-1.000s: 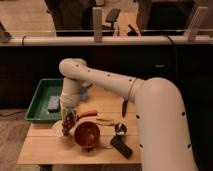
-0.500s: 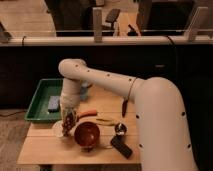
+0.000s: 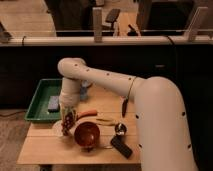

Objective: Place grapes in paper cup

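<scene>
Grapes held beside the bowl, not yet in the cup.

Your arm [image 3: 107, 82] arches over the table [image 3: 50, 150] from the right of the bowl [image 3: 87, 134], with the green tray [image 3: 36, 105] up and to the left of the bowl. The gripper [image 3: 67, 120] points down just left of the bowl and looks clamped on the grapes [image 3: 65, 128], since the bunch hangs upright from it. Over the last second almost nothing has shifted: arm and bunch sit where they were, so the drop has not happened. A pale shape [image 3: 56, 126] just left of the bunch may be the paper cup, but you cannot be sure; confirm it before you release.
</scene>
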